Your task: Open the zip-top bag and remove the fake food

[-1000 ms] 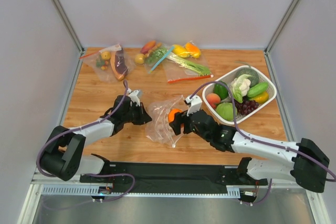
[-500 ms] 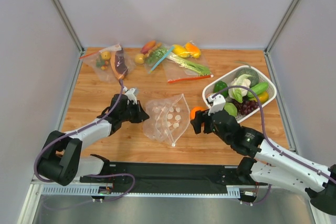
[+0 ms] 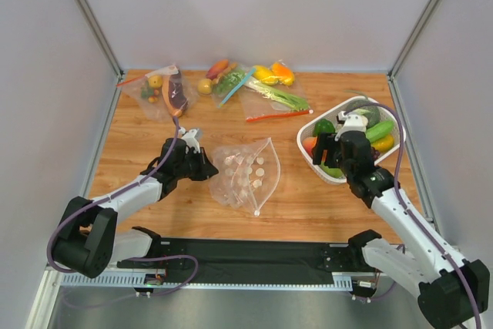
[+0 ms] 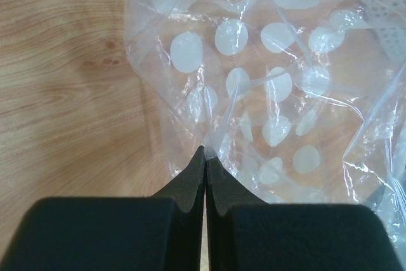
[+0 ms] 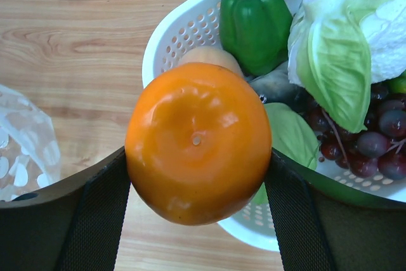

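Your right gripper [image 5: 198, 155], clasping the orange [image 5: 198, 138], swung from the zip-top bag [image 3: 246, 175] to the basket's [image 5: 184, 23] near rim; you needed a low release

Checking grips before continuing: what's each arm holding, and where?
Left fingers pinch the zip-top bag by its edge; right fingers clasp the orange by its sides.

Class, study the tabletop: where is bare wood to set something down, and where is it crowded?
Bare wood lies between the zip-top bag and the basket, and between that bag and the filled bags along the back edge. Crowded: the full basket, where the right gripper holds the orange.
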Controlling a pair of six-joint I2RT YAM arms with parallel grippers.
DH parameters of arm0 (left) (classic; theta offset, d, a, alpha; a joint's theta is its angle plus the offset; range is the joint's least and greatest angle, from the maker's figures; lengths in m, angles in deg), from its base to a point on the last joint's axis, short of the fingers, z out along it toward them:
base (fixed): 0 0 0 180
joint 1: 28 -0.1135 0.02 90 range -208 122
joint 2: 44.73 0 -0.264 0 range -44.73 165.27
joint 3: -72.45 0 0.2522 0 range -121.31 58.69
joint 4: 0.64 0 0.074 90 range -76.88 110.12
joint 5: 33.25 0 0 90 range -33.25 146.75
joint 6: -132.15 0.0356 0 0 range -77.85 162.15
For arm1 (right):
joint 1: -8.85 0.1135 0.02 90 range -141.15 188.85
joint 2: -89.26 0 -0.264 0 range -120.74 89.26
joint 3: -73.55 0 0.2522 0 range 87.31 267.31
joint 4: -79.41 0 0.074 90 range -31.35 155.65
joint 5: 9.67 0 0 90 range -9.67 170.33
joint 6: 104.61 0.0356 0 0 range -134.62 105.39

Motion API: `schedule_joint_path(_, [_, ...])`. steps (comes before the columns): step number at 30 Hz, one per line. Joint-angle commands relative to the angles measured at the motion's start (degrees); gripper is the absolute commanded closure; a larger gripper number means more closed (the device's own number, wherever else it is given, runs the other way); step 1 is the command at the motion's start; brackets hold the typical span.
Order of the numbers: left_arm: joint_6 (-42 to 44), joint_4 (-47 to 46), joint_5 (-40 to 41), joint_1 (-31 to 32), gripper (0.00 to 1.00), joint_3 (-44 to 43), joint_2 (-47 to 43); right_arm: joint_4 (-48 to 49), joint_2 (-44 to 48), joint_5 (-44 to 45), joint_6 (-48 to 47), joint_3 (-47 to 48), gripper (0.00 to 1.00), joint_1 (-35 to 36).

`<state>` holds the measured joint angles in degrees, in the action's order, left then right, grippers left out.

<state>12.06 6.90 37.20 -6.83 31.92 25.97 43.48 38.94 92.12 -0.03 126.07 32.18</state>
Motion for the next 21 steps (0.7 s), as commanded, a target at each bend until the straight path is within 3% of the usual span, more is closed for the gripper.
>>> schedule_joint_path(1, [0.4,-0.5,0.0,-0.4,1.0,-0.4,-0.5,4.5,-2.8,-3.3,-3.5,3.3,0.55,-2.2])
schedule_joint_path(21, [1.3,-2.0,-0.8,-0.6,1.0,-0.6,2.8,13.8,-20.0,6.0,-6.9,6.0,0.52,-5.7])
